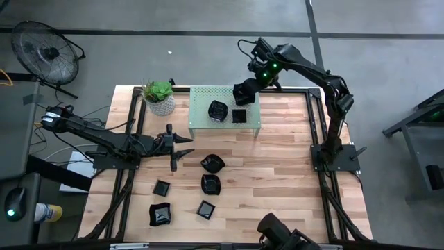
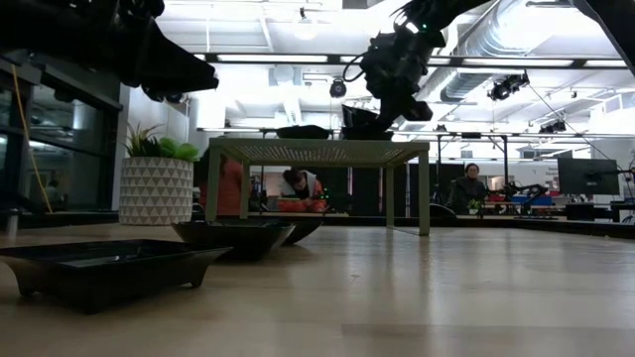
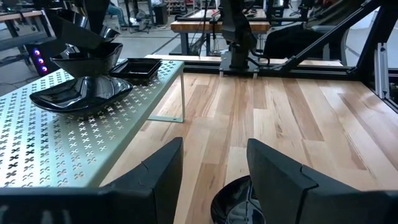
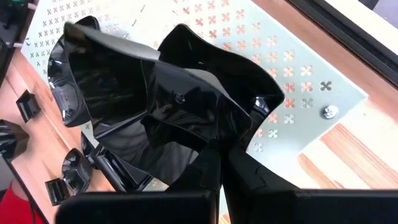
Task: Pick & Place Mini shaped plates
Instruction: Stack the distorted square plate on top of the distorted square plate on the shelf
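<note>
A wavy black plate (image 4: 180, 112) fills the frame, pinched in the shut right hand (image 4: 221, 162) above the green rack (image 4: 298, 81); next comes lowering and release. Left hand (image 1: 173, 147) waits open, empty, centre-left.

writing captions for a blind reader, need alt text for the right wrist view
The right gripper is shut on the rim of a glossy black wavy-rimmed plate, held over a pale green perforated stand. Off the stand's edge, more black plates sit on the wooden table.
</note>
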You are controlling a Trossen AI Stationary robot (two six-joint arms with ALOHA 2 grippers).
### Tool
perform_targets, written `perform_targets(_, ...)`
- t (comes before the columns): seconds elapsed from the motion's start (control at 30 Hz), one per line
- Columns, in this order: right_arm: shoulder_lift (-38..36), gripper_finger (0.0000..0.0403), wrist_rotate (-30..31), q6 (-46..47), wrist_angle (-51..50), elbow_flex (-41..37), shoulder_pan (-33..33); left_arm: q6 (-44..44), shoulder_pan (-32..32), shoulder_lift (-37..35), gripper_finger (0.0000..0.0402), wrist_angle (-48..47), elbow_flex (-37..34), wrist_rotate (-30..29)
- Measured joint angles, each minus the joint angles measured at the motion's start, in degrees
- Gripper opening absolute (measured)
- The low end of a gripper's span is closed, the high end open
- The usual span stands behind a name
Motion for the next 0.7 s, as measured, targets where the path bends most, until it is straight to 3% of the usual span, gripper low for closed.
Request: perform_targets(0.7,0.22,0.0,0.6,5.81,-0.5,0.0,0.65,-3.23,0.0,0.02,0.0175,0.02,0.01,-0.07)
